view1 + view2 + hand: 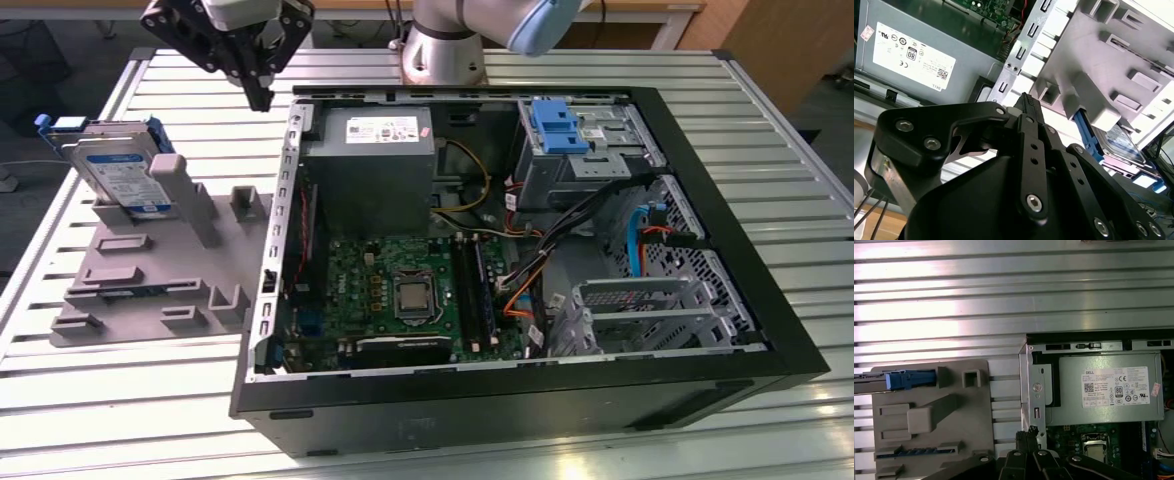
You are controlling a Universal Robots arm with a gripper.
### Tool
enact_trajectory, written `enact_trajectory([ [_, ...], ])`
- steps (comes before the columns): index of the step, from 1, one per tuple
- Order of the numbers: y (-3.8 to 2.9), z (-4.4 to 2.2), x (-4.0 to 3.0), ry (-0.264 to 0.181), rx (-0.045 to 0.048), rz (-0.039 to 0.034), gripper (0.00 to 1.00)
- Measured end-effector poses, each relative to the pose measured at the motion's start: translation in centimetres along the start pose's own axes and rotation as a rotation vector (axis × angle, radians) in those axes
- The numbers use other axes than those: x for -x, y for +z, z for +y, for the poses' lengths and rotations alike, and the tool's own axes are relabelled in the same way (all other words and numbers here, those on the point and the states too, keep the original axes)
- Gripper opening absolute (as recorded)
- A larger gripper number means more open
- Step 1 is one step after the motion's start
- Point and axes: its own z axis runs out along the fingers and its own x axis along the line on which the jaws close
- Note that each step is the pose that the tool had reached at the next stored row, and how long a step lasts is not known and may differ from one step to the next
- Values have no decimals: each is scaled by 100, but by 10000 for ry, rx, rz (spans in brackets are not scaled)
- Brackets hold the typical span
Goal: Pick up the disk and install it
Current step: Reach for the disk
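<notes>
The table (120,400) is glossy metal, the fixture (134,285) matt plastic, the disk (118,175) silvery.

Slatted metal table (134,400), wooden furniture (787,50) behind

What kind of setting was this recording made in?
Probably a robotics lab or test cell for computer assembly: an open computer case lies on a slatted metal table, a grey fixture block beside it holds the disk, and the arm's base stands by the case.
</notes>
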Motion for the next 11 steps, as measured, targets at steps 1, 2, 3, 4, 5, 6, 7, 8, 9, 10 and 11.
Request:
enact_trajectory([
  [1, 0, 0, -4, 0, 0, 1, 11],
  [2, 0, -1, -9, 0, 0, 1, 11],
  [3, 0, -1, -14, 0, 0, 0, 11],
  [4, 1, -1, -18, 1, 0, 0, 11],
  [5, 0, -2, -24, 0, -1, 1, 11],
  [6, 1, -2, -30, 1, 0, 1, 11],
  [7, 1, -2, -41, 0, 0, 1, 11],
  [8, 1, -3, -54, 1, -1, 1, 11],
  [9, 2, -4, -65, 0, 0, 0, 11],
  [10, 2, -4, -71, 0, 0, 1, 11],
  [11, 2, -5, -77, 0, 0, 0, 11],
])
